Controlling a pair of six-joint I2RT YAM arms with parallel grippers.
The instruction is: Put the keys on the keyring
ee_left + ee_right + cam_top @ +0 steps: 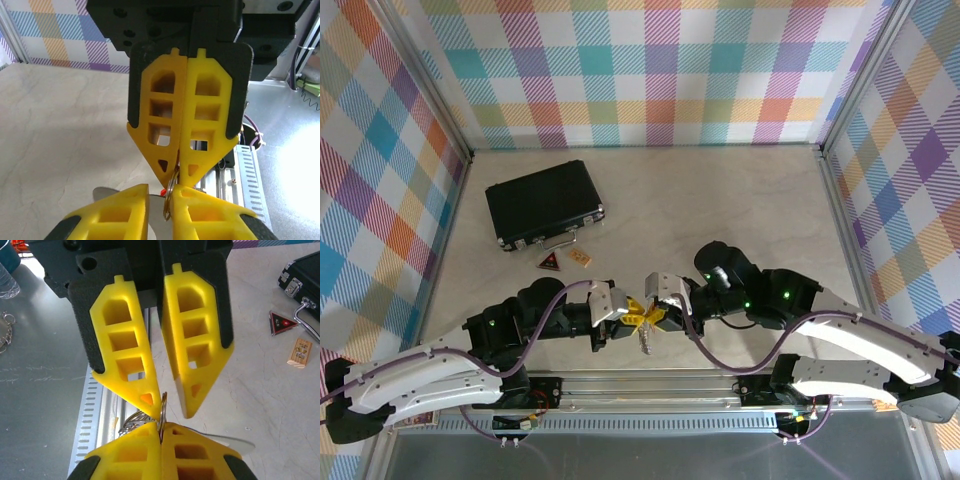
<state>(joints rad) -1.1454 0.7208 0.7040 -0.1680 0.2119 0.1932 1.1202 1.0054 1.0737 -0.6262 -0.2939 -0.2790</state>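
Between right fingers [135, 450], keyring [163, 407] edge-on

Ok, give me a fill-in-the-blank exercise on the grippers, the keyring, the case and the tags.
1. The right gripper is ___ on the keyring.
2. The left gripper's fingers stand slightly ___.
3. The case is ___ in colour.
4. In the top view, the tan tag lies to the ___ of the triangular tag.
Missing words: shut; apart; black; right.
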